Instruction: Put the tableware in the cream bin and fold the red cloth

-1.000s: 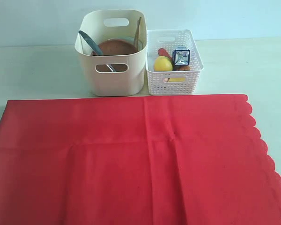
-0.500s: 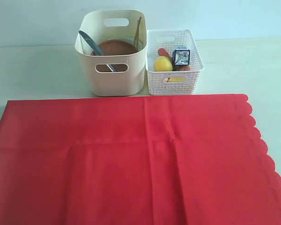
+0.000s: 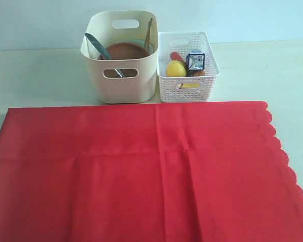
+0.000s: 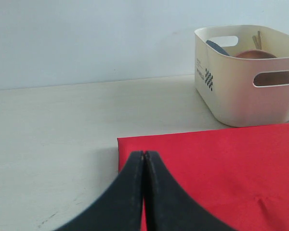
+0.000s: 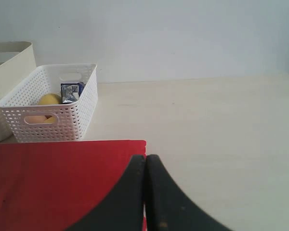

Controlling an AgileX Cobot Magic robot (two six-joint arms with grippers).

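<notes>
The red cloth [image 3: 141, 171] lies spread flat across the front of the table, its scalloped edge [image 3: 288, 166] on the right. Behind it stands the cream bin [image 3: 121, 83], holding the reddish-brown plate [image 3: 122, 50], a dark utensil [image 3: 96, 44] and the wooden chopsticks [image 3: 149, 31]. The cup, bowl and knife are hidden from me. Neither arm shows in the exterior view. My left gripper [image 4: 144, 154] is shut and held back toward me. My right gripper [image 5: 145, 157] is shut and held back toward me.
A white perforated basket [image 3: 188, 85] stands right of the cream bin, touching it, with a lemon [image 3: 175, 68], a milk carton [image 3: 195, 60] and other food inside. Bare pale table lies beside both containers. A plain wall stands behind.
</notes>
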